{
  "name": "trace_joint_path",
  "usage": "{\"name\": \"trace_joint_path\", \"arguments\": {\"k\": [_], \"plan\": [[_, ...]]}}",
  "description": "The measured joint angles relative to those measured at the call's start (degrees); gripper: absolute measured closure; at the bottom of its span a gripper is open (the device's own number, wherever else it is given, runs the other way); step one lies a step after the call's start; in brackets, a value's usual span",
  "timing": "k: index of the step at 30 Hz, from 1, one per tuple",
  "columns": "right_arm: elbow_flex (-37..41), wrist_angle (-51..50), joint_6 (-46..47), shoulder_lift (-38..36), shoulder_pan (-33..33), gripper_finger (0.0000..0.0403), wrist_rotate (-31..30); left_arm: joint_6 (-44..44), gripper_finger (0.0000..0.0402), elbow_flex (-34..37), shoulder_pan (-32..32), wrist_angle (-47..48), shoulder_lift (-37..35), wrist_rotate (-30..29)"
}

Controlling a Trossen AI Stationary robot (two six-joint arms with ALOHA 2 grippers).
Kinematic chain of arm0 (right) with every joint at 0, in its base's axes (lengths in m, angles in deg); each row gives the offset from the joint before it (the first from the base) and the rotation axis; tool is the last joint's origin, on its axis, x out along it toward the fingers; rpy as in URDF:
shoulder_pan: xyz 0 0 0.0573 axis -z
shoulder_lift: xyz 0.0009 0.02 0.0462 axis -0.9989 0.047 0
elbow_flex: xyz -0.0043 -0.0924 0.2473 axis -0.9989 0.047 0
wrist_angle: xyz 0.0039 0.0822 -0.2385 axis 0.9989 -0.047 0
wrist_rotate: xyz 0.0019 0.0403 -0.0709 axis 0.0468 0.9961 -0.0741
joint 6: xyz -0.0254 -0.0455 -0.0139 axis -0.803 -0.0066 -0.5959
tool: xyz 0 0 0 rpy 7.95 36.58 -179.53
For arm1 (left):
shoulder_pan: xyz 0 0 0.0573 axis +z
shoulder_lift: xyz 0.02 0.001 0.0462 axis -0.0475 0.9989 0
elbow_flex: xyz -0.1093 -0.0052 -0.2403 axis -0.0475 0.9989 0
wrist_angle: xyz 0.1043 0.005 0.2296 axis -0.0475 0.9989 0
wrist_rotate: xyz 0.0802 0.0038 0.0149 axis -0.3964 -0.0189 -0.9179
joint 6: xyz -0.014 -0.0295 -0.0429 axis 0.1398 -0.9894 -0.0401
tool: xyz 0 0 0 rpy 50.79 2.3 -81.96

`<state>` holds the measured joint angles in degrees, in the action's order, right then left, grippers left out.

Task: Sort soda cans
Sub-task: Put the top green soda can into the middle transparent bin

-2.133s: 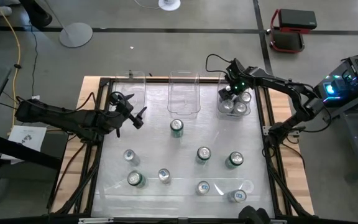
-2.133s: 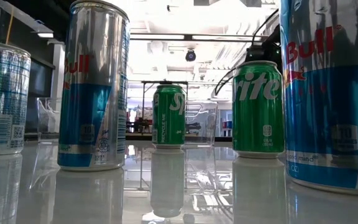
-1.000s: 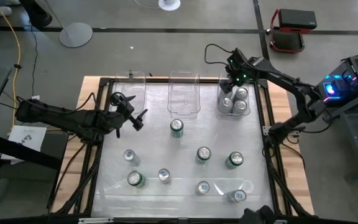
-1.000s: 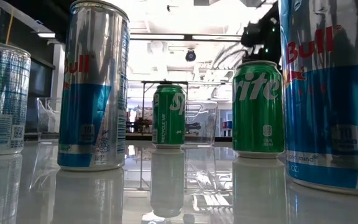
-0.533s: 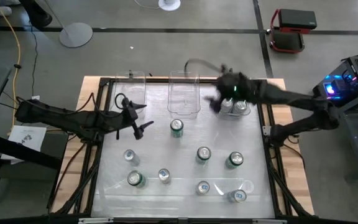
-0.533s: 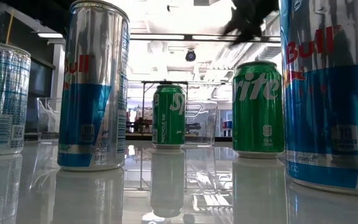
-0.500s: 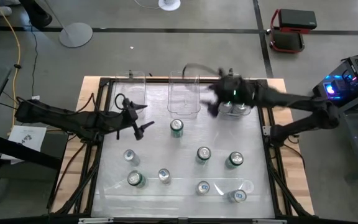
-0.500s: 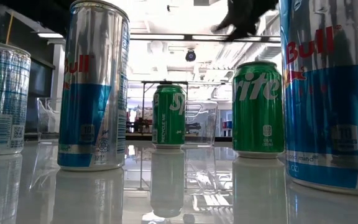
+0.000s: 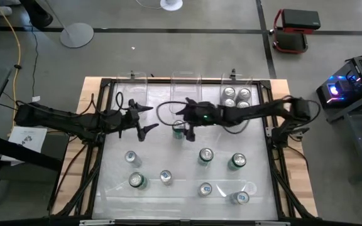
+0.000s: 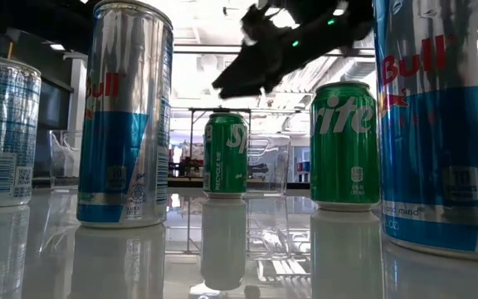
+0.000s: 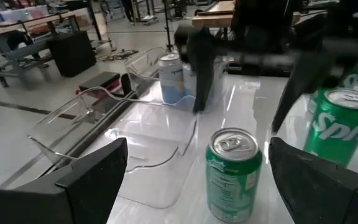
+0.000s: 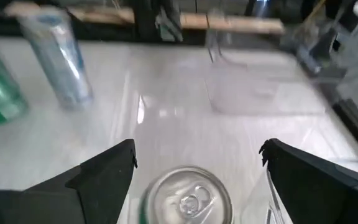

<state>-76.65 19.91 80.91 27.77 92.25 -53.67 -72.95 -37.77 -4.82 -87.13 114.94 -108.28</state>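
Note:
Soda cans stand upright on the white table. A green can [image 9: 178,132] stands near the middle, and several more are nearer, such as a green one [image 9: 205,155] and a silver one [image 9: 166,177]. My right gripper [image 9: 183,125] hovers open just above the middle green can; its top [image 12: 188,199] shows between the spread fingers, untouched. My left gripper [image 9: 146,118] is open, left of that can [image 11: 232,174] and pointing at it. The right-hand bin [image 9: 237,110] holds silver-topped cans [image 9: 229,103].
Three clear plastic bins line the far edge: left [image 9: 134,88], middle [image 9: 186,94], right. Tall silver-and-blue cans [image 10: 127,116] and a green can [image 10: 344,145] stand close to the low camera. A black frame rims the table. Free tabletop lies between the bins and the cans.
My right gripper has risen out of the right-hand bin and swung fast toward the table's left and near edge, ending over the middle green can. My left gripper has crept a little rightward toward the same can. No can has moved.

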Motion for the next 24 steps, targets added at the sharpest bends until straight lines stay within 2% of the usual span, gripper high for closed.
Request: {"name": "trace_joint_path", "arguments": {"k": [4, 8, 24], "plan": [[-5.79, -8.3, 0.03, 3.78, 1.03, 0.0057, 3.79, -0.27, 0.0035, -0.01, 0.87, 0.37, 0.0, 0.89], [-7.98, -12.88, -0.09, 6.01, 1.16, 0.0057, 8.15, -0.44, 0.0035, 0.0, 1.09, 0.39, 0.0, 1.16], [-8.24, -13.97, -3.08, 7.01, 1.16, 0.0057, 7.28, -1.07, 0.0035, -0.02, 1.06, 0.59, -0.02, 1.2]]}}
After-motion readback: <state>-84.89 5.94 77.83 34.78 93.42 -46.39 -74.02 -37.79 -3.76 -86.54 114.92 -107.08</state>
